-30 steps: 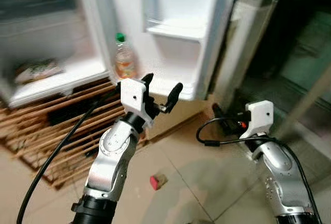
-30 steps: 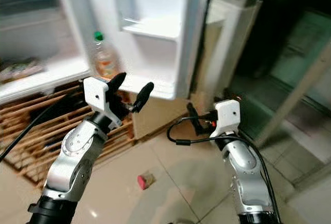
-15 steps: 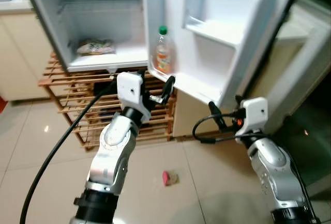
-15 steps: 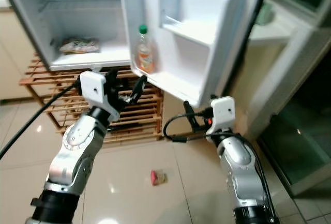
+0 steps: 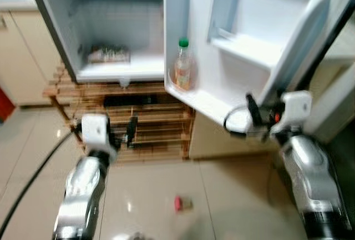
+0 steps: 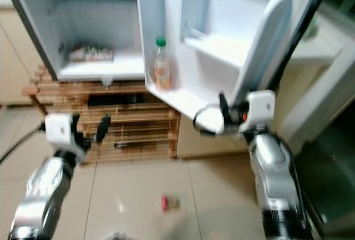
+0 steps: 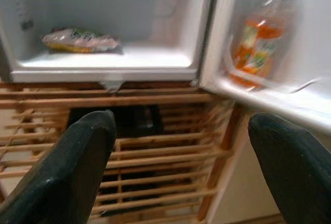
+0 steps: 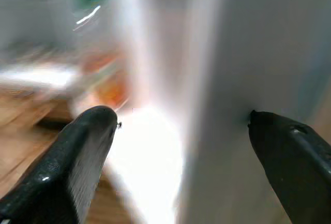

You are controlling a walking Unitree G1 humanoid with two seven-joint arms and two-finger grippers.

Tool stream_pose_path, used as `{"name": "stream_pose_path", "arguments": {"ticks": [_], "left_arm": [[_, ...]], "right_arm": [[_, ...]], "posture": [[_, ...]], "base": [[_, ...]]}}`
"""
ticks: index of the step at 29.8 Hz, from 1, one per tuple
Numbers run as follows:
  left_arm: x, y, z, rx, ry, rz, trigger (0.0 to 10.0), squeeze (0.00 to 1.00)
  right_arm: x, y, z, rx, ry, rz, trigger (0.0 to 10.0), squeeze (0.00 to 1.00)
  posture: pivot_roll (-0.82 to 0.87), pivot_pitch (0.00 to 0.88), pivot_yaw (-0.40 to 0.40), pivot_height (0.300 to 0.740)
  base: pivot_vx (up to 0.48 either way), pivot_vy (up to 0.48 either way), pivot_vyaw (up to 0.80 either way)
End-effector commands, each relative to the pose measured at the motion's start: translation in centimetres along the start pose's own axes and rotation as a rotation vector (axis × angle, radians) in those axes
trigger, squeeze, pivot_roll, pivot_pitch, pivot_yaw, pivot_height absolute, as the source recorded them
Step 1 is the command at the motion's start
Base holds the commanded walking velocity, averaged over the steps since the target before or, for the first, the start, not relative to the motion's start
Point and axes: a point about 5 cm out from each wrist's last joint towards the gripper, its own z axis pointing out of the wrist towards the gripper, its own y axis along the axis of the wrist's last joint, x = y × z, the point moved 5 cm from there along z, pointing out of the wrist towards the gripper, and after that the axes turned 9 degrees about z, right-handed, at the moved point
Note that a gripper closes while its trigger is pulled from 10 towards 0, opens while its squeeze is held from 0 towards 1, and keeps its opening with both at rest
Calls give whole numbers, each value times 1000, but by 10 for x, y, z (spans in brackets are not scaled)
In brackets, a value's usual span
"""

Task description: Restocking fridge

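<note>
My left tool [image 5: 119, 133] hangs low before the wooden rack [image 5: 150, 129], its fingers spread apart and empty. Up and beyond it, inside the open fridge [image 5: 111, 24], a flat packet [image 7: 80, 40] lies on the bottom shelf, its print too blurred to read. Further right, a green-capped bottle [image 5: 183, 66] of orange drink stands in the door's lower bin [image 5: 208, 98]; its label is smeared, no writing legible. My right tool [image 5: 250, 115] sits at the door's lower edge, fingers apart, holding nothing. On the floor tiles [image 5: 222, 195] below, a small red thing [image 5: 182, 203] lies, too blurred to identify.
</note>
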Motion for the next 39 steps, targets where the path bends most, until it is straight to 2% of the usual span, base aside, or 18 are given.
{"name": "stream_pose_path", "arguments": {"ticks": [1, 5, 7, 9, 11, 12, 15, 18, 19, 20, 22, 23, 24, 25, 28, 32, 35, 39], "left_arm": [[-10, 2, 3, -15, -31, 9, 10000, 0], [-14, -1, 8, -8, -45, 8, 10000, 0], [-14, -6, 12, 18, -58, 17, 10000, 0], [-15, -11, 17, 47, -67, 43, 10000, 0], [-19, -28, 19, 139, -104, 129, 10000, 0], [-19, -28, 19, 139, -104, 129, 10000, 0], [-32, -98, 3, 495, -238, 257, 10000, 0], [-37, -106, -1, 526, -270, 268, 10000, 0], [-40, -116, -7, 576, -316, 294, 10000, 0], [-40, -116, -7, 576, -316, 294, 10000, 0], [-33, -149, -26, 708, -381, 391, 10000, 0], [-33, -149, -26, 708, -381, 391, 10000, 0], [-20, -175, -46, 832, -400, 475, 10000, 0], [-17, -182, -52, 870, -398, 465, 10000, 0], [-13, -187, -58, 907, -388, 440, 10000, 0], [-6, -190, -59, 906, -417, 570, 10000, 0], [-3, -196, -67, 930, -438, 624, 10000, 0], [-3, -230, -124, 1080, -588, 829, 10000, 0]], "right_arm": [[14, -42, -16, 201, 113, 41, 10000, 0], [-30, -85, -37, 393, -73, 43, 10000, 0], [-77, -86, -42, 406, -327, 4, 10000, 0], [-117, -68, -47, 353, -562, -25, 10000, 0], [-139, -46, -49, 297, -693, -85, 10000, 0], [-139, -46, -49, 297, -693, -85, 10000, 0], [-173, -11, -52, 246, -909, -197, 10000, 0], [-180, 6, -47, 198, -957, -213, 10000, 0], [-175, 23, -29, 120, -926, -191, 10000, 0], [-175, 23, -29, 120, -926, -191, 10000, 0], [-149, 36, 8, 35, -735, -113, 10000, 0], [-149, 36, 8, 35, -735, -113, 10000, 0], [-121, 34, 33, 36, -560, -76, 10000, 0], [-109, 31, 42, 48, -485, -60, 10000, 0], [-91, 31, 54, 41, -391, -41, 10000, 0], [-30, 31, 74, 45, -89, -3, 10000, 0], [-10, 26, 75, 75, 19, -9, 10000, 0], [58, 34, 68, 103, 355, -11, 10000, 0]], "posture": [[-153, 0, -29, 740], [-163, 0, -27, 740], [-170, 0, -19, 740], [-171, 0, -13, 740], [-174, 0, -5, 740], [-174, 0, -5, 740], [-175, 0, 4, 740], [-177, 0, 6, 740], [-171, 0, 12, 740], [-171, 0, 12, 740], [-168, 0, 16, 740], [-168, 0, 16, 740], [-178, 0, 22, 740], [-178, 0, 21, 740], [-175, 0, 22, 740], [-174, 0, 24, 740], [-180, 0, 31, 740], [-193, 0, 41, 740]], "base": [[0, 0, 0], [0, 0, 0], [0, 0, 0], [0, 0, 0], [0, 0, 0], [0, 0, 0], [0, 0, 0], [0, 0, 0], [0, 0, 0], [0, 0, 0], [0, 0, 0], [0, 0, 0], [0, 0, 0], [0, 0, 0], [0, 0, 0], [0, 0, 0], [0, 0, 0], [0, 0, 0]]}}
